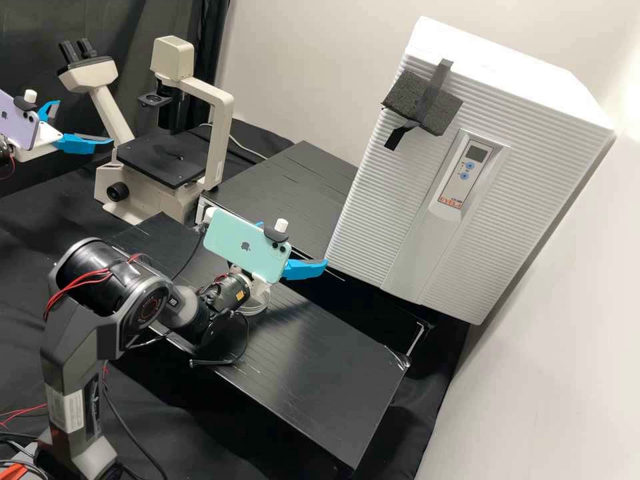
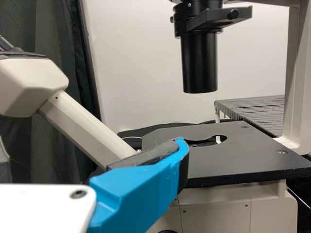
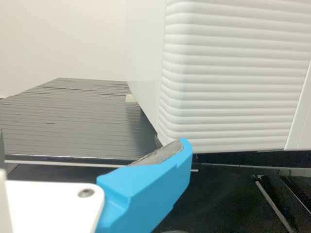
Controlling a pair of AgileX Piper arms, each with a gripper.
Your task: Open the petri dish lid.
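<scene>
"How's the light?"
"Bright at the high view's upper right, on the white cabinet (image 1: 507, 63) and wall (image 1: 623, 113)."
"Any glare?"
"Soft sheen across the table (image 1: 300, 340), mid-frame."
"Darker spots?"
"The left wrist view's curtain (image 2: 46, 29), upper left, looks dim."

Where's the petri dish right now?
In the high view, left of centre, the clear petri dish sits on the black bench, just below the mint-green phone and beside the right arm's dark wrist, partly hidden.

Clear petri dish (image 1: 259, 306) — partly hidden — flat on the black bench (image 1: 320, 360).
</scene>
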